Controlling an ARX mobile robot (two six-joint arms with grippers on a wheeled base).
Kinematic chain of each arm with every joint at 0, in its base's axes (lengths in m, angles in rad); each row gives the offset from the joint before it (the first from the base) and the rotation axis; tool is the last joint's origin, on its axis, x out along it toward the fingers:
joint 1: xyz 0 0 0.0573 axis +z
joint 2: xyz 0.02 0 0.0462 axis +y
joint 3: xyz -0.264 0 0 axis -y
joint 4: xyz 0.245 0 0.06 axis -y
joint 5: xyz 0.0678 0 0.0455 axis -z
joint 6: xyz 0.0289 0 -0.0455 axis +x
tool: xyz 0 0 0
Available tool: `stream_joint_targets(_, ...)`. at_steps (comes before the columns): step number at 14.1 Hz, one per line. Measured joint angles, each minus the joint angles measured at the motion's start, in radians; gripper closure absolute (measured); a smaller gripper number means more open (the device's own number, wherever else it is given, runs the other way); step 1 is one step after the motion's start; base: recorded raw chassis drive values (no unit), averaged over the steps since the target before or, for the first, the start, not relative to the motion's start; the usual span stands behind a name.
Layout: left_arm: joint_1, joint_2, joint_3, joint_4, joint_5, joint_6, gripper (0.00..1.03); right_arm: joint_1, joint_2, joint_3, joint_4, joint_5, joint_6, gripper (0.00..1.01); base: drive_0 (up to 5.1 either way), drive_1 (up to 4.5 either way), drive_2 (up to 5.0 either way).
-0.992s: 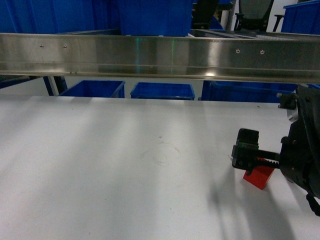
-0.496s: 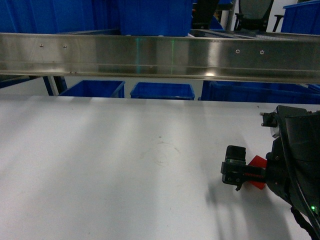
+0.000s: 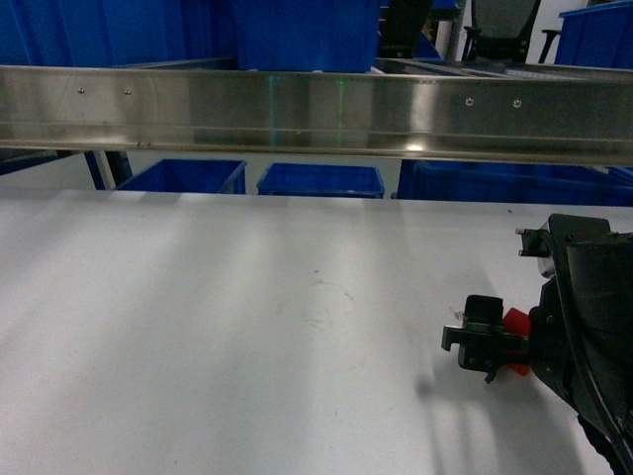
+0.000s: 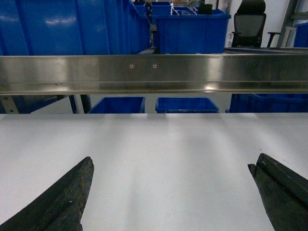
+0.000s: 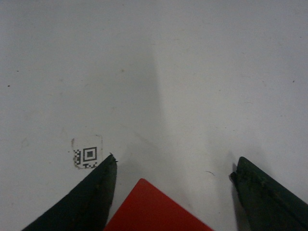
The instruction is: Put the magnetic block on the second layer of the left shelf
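The magnetic block (image 5: 154,211) is a glossy red cube lying on the white tabletop (image 3: 198,327). In the right wrist view one corner of it points up between the fingers, closer to the left finger (image 5: 91,192). My right gripper (image 5: 173,166) is open around it, with a wide gap to the right finger. In the head view the right gripper (image 3: 492,346) hangs low at the right, and only slivers of the block (image 3: 515,321) show behind it. My left gripper (image 4: 173,161) is open over bare table. I cannot tell which tier is the left shelf second layer.
A shiny steel rail (image 3: 316,114) spans the view above the table's far edge. Blue bins (image 3: 321,180) stand below and behind it, with an office chair (image 3: 502,25) beyond. A small square code sticker (image 5: 87,153) lies on the table by the right gripper's left finger.
My right gripper has dropped lower and shifted slightly left, closing in over the red block, which it now mostly hides in the head view. The block has stayed on the table.
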Motion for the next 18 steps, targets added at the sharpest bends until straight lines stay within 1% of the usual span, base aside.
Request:
stream_joint_targets(1,0.0,0.0,0.0,0.0,0.0,0.0,0.05,-0.011,-0.005,-0.013,0.016,0.0,-0.013,0.51,0.0,0.0,0.0)
stream_joint_targets(2,0.0,0.0,0.0,0.0,0.0,0.0,0.05,-0.011,-0.099,-0.06,0.025,-0.035,-0.086,0.58,0.0,0.0,0.0)
stream_joint_targets(4,0.0,0.0,0.0,0.0,0.0,0.0,0.05,-0.018,-0.296,-0.066,-0.006,-0.057,-0.153,0.58,0.0,0.0,0.0)
stream_joint_targets(5,0.0,0.0,0.0,0.0,0.0,0.0,0.05,-0.024,-0.408,-0.066,-0.029,-0.066,-0.194,0.58,0.0,0.0,0.0)
stream_joint_targets(6,0.0,0.0,0.0,0.0,0.0,0.0,0.05,-0.026,-0.481,-0.068,-0.038,-0.068,-0.223,0.58,0.0,0.0,0.0)
stream_joint_targets(7,0.0,0.0,0.0,0.0,0.0,0.0,0.05,-0.039,-0.55,-0.08,-0.044,-0.066,-0.252,0.58,0.0,0.0,0.0)
stream_joint_targets(8,0.0,0.0,0.0,0.0,0.0,0.0,0.05,-0.064,-0.605,-0.095,-0.053,-0.066,-0.272,0.58,0.0,0.0,0.0)
stream_joint_targets(9,0.0,0.0,0.0,0.0,0.0,0.0,0.05,-0.111,-0.666,-0.115,-0.063,-0.067,-0.291,0.58,0.0,0.0,0.0)
stream_joint_targets(10,0.0,0.0,0.0,0.0,0.0,0.0,0.05,-0.171,-0.717,-0.128,-0.086,-0.082,-0.296,0.58,0.0,0.0,0.0)
stream_joint_targets(12,0.0,0.0,0.0,0.0,0.0,0.0,0.05,-0.268,-0.778,-0.143,-0.137,-0.123,-0.297,0.58,0.0,0.0,0.0)
stream_joint_targets(13,0.0,0.0,0.0,0.0,0.0,0.0,0.05,-0.28,-0.809,-0.147,-0.163,-0.134,-0.301,0.58,0.0,0.0,0.0)
stream_joint_targets(15,0.0,0.0,0.0,0.0,0.0,0.0,0.05,-0.279,-0.905,-0.153,-0.216,-0.163,-0.322,0.58,0.0,0.0,0.0)
stream_joint_targets(18,0.0,0.0,0.0,0.0,0.0,0.0,0.05,-0.279,-0.984,-0.182,-0.262,-0.163,-0.33,0.58,0.0,0.0,0.0)
